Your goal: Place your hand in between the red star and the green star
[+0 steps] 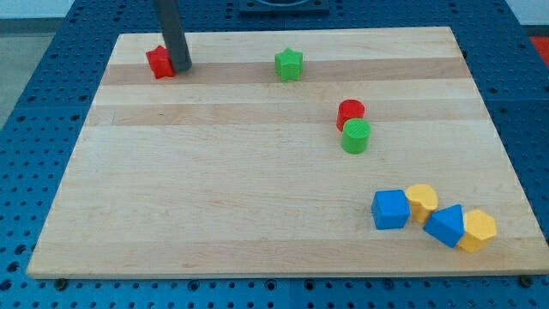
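Note:
The red star (159, 62) lies near the top left corner of the wooden board. The green star (289, 64) lies at the top middle, well to the view's right of the red star. My tip (181, 65) stands on the board right against the red star's right side, on the side facing the green star. The rod rises out of the view's top edge. A wide gap separates my tip from the green star.
A red cylinder (350, 112) and a green cylinder (356, 136) touch at centre right. At the bottom right sit a blue cube (390, 209), a yellow block (421, 202), a second blue block (446, 225) and a second yellow block (477, 230).

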